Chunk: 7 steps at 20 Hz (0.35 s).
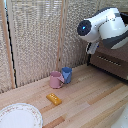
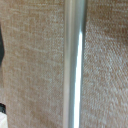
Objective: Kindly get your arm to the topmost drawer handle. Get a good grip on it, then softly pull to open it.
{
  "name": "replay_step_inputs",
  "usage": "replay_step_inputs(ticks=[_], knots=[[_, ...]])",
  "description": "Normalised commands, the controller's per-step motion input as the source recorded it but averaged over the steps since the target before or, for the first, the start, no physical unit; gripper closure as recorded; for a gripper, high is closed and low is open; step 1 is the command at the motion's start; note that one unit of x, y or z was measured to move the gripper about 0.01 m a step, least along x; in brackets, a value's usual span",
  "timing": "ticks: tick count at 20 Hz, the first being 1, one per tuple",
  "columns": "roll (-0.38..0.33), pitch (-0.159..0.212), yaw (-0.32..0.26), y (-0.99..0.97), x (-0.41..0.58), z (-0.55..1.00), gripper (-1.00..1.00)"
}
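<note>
Nearest on the wooden table (image 1: 95,107): a floral plate (image 1: 19,117), a yellow block (image 1: 54,98), pink mug (image 1: 56,79) and blue cup (image 1: 67,74). Beyond, the arm (image 1: 102,27) hangs before the drawer (image 1: 112,60); its gripper is partly hidden, grip unreadable.

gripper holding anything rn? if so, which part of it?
Cannot tell. The wrist view shows a silver rod close up but no fingers closed on it; in the exterior view the arm partly hides the gripper.

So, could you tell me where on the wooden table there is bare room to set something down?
The table is bare on the exterior view's right, between the orange block and the drawer. It is crowded around the pink mug and blue cup, and the plate fills the near left corner.
</note>
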Motion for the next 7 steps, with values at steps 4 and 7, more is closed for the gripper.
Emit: replay_step_inputs(ticks=[4, 7], knots=[[0.23, 0.01, -0.032, 0.21, 0.023, 0.48, -1.0], [0.214, -0.007, -0.101, 0.08, 0.031, 0.36, -1.0]])
